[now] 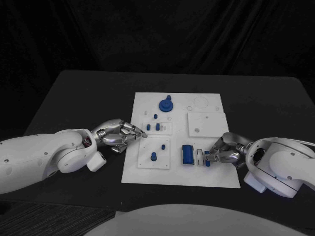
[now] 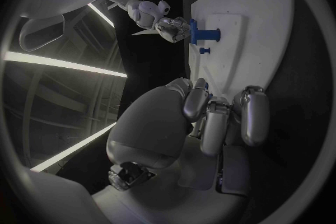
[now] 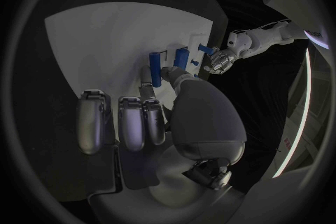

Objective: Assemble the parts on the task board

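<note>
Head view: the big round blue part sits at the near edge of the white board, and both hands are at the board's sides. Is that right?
Not quite. The round blue part sits at the far end of the white board, away from the robot, as the head view shows. The rest holds: the left hand is at the board's left edge and the right hand at its right side.

The head view is dim: black backdrop and dark worktop (image 1: pixel 72 98) swallow the light, and the white task board (image 1: pixel 178 167) is the brightest surface, evenly lit with no harsh glare. Soft shadows lie under the arms at the lower left and lower right of the frame. Both wrist views are fisheye circles in a dark frame, with straight edges bowed and detail smeared toward the rim. Bright strip lights streak the left side of the left wrist view and the right edge of the right wrist view.
</note>
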Available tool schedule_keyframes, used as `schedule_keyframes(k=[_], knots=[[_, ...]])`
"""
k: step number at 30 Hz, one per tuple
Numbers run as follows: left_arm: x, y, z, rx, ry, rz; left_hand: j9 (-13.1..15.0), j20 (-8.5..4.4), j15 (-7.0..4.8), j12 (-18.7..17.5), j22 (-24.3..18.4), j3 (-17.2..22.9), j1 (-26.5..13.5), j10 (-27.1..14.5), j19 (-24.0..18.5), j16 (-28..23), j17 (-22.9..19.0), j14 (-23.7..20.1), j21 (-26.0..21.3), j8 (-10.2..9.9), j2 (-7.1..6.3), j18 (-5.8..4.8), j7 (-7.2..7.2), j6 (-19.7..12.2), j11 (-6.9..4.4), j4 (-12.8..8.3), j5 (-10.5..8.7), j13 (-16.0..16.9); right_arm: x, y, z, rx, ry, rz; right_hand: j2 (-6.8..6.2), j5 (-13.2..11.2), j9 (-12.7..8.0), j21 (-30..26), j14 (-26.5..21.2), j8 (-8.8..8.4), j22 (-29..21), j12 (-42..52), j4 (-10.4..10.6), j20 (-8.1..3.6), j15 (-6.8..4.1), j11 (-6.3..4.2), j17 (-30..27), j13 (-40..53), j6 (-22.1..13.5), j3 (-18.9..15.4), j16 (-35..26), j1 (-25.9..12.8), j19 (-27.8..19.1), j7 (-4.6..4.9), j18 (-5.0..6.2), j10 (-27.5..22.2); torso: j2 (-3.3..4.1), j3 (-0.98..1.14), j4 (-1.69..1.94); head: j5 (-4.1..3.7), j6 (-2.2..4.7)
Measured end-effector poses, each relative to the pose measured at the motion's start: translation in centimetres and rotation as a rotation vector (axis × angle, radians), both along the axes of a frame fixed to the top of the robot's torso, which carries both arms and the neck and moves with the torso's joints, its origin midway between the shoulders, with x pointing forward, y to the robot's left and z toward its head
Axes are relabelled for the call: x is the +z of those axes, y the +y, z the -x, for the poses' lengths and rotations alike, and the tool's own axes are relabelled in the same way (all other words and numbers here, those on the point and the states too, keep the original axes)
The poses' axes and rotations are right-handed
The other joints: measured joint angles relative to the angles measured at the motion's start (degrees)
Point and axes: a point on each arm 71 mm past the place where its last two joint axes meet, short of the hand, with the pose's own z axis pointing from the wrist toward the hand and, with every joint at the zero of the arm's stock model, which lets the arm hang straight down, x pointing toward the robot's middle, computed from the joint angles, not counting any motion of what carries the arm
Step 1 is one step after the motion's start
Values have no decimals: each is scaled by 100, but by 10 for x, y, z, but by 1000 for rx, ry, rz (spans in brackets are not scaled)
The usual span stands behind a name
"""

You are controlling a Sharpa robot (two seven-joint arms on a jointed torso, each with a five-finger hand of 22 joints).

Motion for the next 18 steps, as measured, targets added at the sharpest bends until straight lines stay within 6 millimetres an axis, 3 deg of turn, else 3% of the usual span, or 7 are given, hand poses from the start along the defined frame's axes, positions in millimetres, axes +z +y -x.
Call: schedule_keyframes(k=[18], knots=[[0,-1,0,-3,3,0,-1,21,3,0,0,32,0,11,-21,0,-1,1,-30,0,0,0,0,0,10,-32,0,0,-2,7,-6,-15,-15,-22,102,-938,-61,0,0,38,-1,0,3,0,0,-1,0,0,14,-3,0,-197,0,-15,0,1,0,0,1,-1,0]])
